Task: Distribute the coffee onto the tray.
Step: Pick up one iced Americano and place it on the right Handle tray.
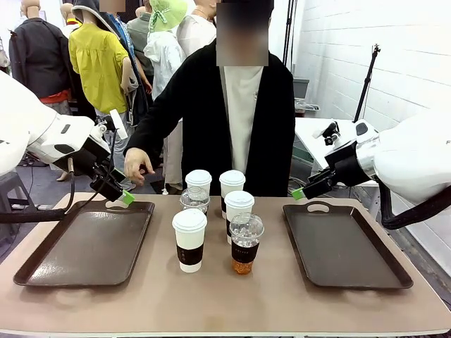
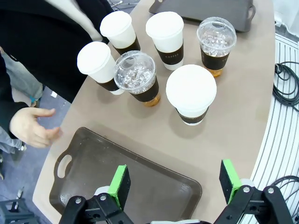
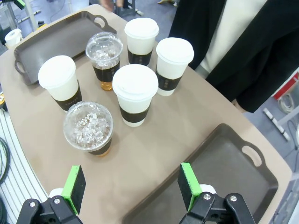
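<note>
We held our left tool (image 2: 175, 179) spread and empty, angled down above the left tray (image 2: 93, 172). Our right tool (image 3: 131, 186) hung likewise, spread over the right tray (image 3: 224, 163). The coffee cups (image 1: 189, 239) stood clustered on the bench (image 1: 211, 303), ahead of both tools and between them

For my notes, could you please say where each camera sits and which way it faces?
Front view: between the arms, facing the black-jacketed person across the tan table; left gripper, right gripper at the sides.
Left wrist view: on that wrist, looking between its green-padded fingers at the left dark brown plastic tray.
Right wrist view: likewise, at the right tray.
All share the white-lidded paper cups and clear dome-lidded plastic cups.
</note>
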Controlling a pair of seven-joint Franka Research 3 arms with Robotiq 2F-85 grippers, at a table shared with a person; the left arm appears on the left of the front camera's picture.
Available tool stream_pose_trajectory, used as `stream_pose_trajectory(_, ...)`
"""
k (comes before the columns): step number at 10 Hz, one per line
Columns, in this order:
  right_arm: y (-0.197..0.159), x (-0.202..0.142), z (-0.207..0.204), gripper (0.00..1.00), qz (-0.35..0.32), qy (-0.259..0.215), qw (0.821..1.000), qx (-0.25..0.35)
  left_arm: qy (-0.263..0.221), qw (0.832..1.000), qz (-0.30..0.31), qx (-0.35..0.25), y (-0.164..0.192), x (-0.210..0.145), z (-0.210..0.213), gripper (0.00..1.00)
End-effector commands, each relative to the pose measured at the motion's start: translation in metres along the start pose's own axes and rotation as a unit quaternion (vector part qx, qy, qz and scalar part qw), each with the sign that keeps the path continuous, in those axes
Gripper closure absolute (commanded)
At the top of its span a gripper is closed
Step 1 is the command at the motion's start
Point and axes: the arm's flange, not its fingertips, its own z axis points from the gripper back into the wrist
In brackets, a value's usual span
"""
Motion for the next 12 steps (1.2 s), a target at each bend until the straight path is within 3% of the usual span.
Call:
stream_pose_trajectory(1,-0.0002,-0.0003,-0.0003,0.00,-0.001,-0.001,1.000,0.002,-0.002,1.000,-0.006,-0.007,0.0023,-0.0025,-0.0003,0.00)
stream_pose_trajectory(12,-0.0002,-0.0003,-0.0003,0.00,-0.001,-0.001,1.000,0.002,-0.002,1.000,-0.006,-0.007,0.0023,-0.0025,-0.0003,0.00)
